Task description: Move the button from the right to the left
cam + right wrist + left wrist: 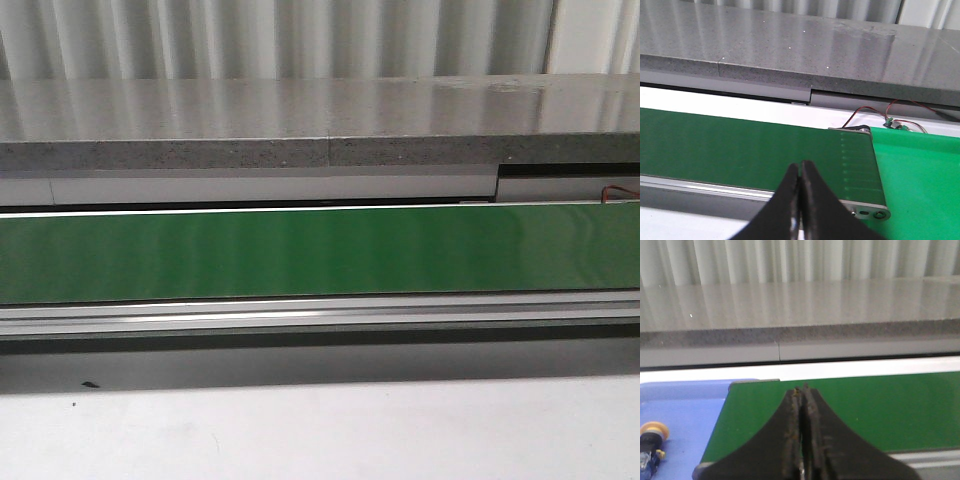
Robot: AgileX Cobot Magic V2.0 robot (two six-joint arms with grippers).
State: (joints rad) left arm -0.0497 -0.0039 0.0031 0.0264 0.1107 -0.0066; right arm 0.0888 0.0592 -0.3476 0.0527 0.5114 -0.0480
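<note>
No text, label, brand, number or sign can be read in any view: not on the belt, the stone ledge, the blue tray or the small circuit board.

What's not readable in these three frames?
- Button: left wrist view only, cut by the frame edge on the blue tray; its lower part is out of frame.
- Front view: belt shown, no gripper or button in frame.
- Small board with wires, right wrist view: too small to identify.
</note>
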